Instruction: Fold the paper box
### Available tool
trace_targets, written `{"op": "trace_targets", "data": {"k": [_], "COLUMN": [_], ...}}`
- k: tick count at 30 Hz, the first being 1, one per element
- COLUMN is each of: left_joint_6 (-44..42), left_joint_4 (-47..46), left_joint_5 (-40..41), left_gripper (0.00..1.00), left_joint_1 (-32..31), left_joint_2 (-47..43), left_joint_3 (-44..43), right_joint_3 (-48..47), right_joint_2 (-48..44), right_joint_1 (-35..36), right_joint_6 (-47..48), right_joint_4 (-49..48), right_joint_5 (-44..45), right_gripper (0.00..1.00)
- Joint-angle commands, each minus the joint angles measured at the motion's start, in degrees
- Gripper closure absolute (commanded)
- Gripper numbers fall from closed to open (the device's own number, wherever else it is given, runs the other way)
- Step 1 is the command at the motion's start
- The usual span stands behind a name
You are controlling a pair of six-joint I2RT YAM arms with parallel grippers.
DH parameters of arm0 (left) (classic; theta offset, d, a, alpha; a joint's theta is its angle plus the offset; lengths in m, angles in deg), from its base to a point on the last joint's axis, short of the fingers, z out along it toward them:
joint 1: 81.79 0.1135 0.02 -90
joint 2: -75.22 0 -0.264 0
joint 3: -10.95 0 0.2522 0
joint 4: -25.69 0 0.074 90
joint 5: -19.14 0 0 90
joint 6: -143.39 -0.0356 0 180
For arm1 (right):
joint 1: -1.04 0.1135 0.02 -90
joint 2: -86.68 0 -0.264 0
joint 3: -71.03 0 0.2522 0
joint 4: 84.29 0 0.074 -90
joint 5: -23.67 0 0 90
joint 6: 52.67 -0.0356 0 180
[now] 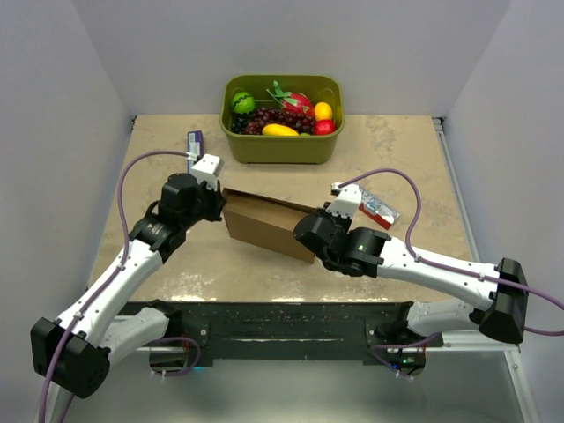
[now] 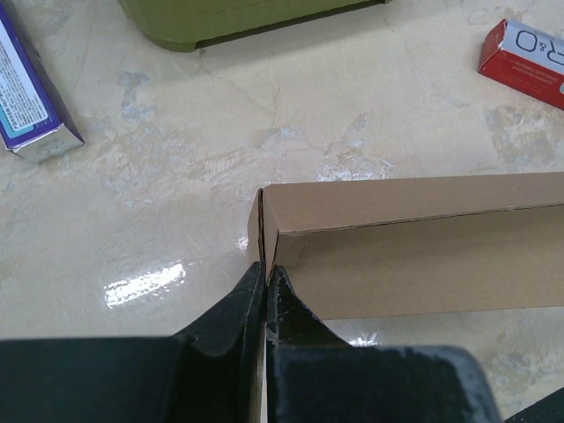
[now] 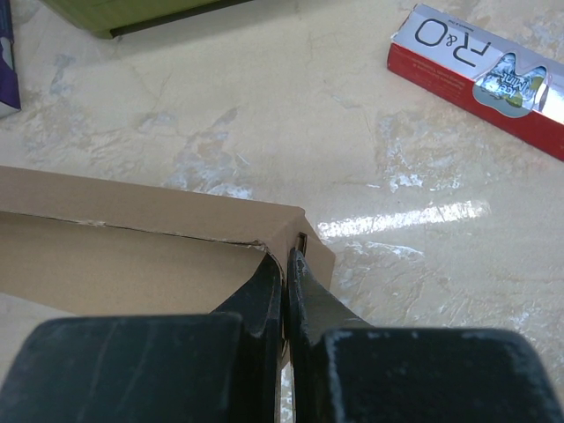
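Observation:
The paper box (image 1: 264, 225) is a long brown cardboard piece held between both arms above the marbled table, tilted so its right end is nearer me. My left gripper (image 1: 216, 204) is shut on the box's left end wall; in the left wrist view its black fingers (image 2: 238, 308) pinch the cardboard edge of the paper box (image 2: 414, 247) at its corner. My right gripper (image 1: 308, 236) is shut on the right end wall, where the fingers (image 3: 260, 295) clamp a flap with a small slot on the paper box (image 3: 132, 238).
An olive-green tub (image 1: 282, 119) full of fruit stands at the back centre. A purple carton (image 1: 195, 141) lies at the back left, and a red and silver packet (image 1: 379, 208) lies right of the box. Grey walls close in both sides.

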Motion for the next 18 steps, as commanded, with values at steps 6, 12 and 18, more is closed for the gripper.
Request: {"op": "trace_targets", "data": {"k": [6,12,18], "left_joint_6": [1.6,1.8,2.1], "left_joint_4": [8.2,9.8,9.9], "left_joint_5": [-4.6,-7.3,-6.7], "left_gripper": [0.52,0.44,0.39], "left_joint_1": [-0.1,0.0,0.1], "left_joint_2": [-1.4,-1.2,0.5], "left_joint_3": [-6.6,-12.6,-16.1], "right_joint_3": [3.7,3.4,3.7], "right_joint_2": [1.9,2.1,2.3], "right_joint_1": [0.8,0.8,0.8], "right_joint_6": [1.0,1.1,1.1], "right_joint_4": [8.7,8.6,8.8], "right_joint_5": [-8.7,-8.6,-8.6], "right_gripper": [1.0,1.0,1.0]}}
